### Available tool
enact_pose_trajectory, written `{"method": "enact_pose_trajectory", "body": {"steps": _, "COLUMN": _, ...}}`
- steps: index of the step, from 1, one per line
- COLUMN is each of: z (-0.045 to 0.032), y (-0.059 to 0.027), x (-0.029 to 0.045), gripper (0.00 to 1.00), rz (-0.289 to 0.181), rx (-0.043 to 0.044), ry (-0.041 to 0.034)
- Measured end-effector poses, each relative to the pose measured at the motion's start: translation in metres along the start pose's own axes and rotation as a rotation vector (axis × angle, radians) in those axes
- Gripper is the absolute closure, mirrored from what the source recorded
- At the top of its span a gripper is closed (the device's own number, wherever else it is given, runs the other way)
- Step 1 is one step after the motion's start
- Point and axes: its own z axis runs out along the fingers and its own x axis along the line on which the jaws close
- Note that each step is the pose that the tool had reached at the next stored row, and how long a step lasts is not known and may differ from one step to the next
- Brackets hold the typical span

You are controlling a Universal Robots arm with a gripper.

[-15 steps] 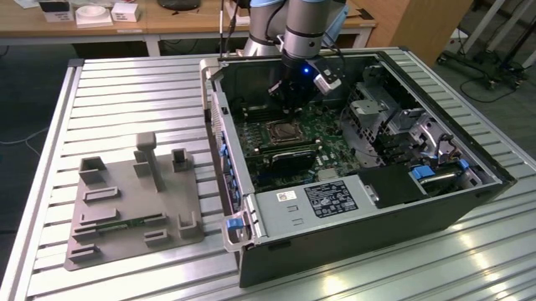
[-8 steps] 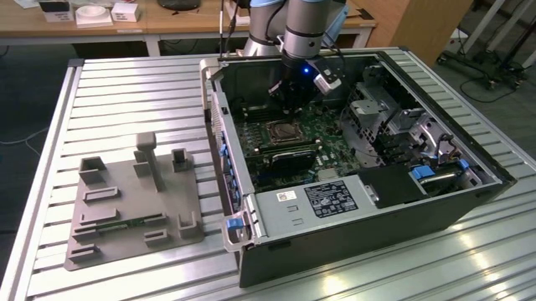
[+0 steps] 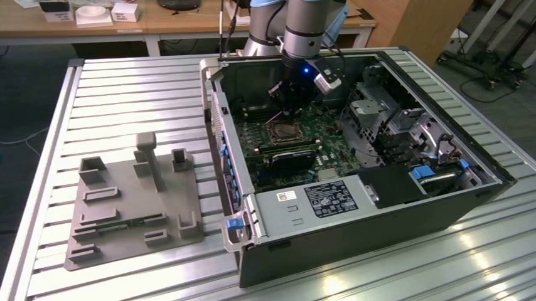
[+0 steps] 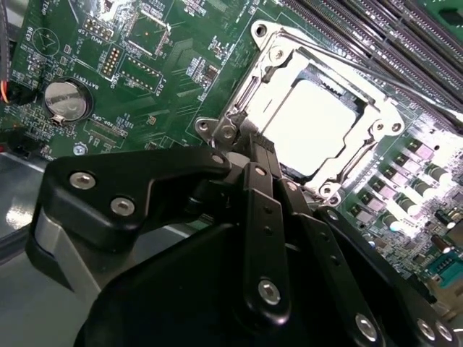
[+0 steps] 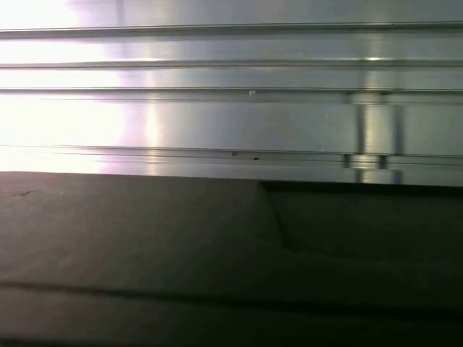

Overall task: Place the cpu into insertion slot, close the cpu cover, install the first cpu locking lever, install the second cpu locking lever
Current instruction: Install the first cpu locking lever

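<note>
Inside one insertion slot: one cpu (seemingly covered); tool clenched, empty.

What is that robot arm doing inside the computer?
The arm reaches down into the open computer case lying on a metal table. Its gripper is right at a corner of the insertion slot on the green board. The cpu, a shiny square chip, already sits in the slot, and the silvery cpu cover lies closed around it. A grey holder tray sits beside the case.

An open computer case lies beside a grey fixture tray on the ribbed metal table
</note>
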Motion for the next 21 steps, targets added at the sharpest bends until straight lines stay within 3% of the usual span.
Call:
{"method": "enact_pose_trajectory", "body": {"steps": 6, "z": -0.0053, "y": -0.0004, "x": 0.0, "gripper": 0.9, "rz": 0.0, "rx": 0.0003, "ry": -0.0001}}
{"method": "enact_pose_trajectory", "body": {"steps": 14, "z": -0.0067, "y": -0.0059, "x": 0.0027, "gripper": 0.9, "rz": 0.0, "rx": -0.0014, "ry": 0.0}}
{"method": "enact_pose_trajectory", "body": {"steps": 21, "z": -0.0101, "y": -0.0054, "x": 0.03, "gripper": 0.9, "rz": 0.001, "rx": -0.0027, "ry": -0.004}}
